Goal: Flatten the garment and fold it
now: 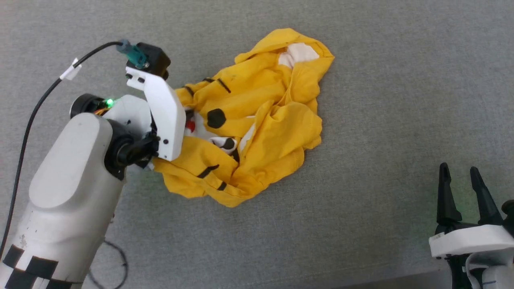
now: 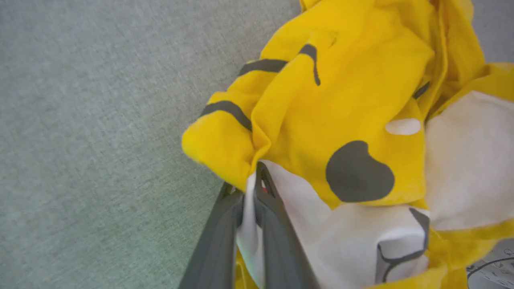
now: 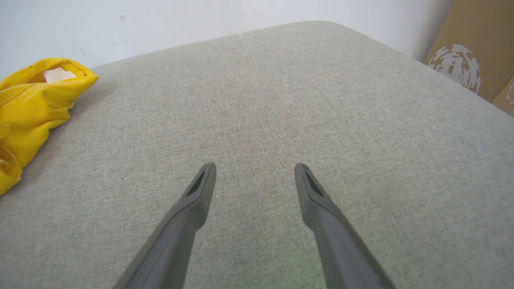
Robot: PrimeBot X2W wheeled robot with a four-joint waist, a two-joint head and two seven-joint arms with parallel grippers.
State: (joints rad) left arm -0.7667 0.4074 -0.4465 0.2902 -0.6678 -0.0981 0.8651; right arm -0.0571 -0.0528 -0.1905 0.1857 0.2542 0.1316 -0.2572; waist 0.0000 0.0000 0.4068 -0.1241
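Crumpled garment [image 1: 261, 120] pinched by the left hand [image 2: 257, 176]
A white fold [image 2: 247, 235] is clamped between its fingers [image 2: 277, 233]; the right hand [image 1: 459, 167] is seen apart, wide open, empty.

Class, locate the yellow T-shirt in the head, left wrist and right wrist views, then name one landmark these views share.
Head view: T-shirt lies crumpled near the centre.
Left wrist view: T-shirt is in the right half, with a white fold pinched by the left gripper.
Right wrist view: T-shirt sits at the left edge, upper part.
Shared landmark: the grey fabric surface under it.
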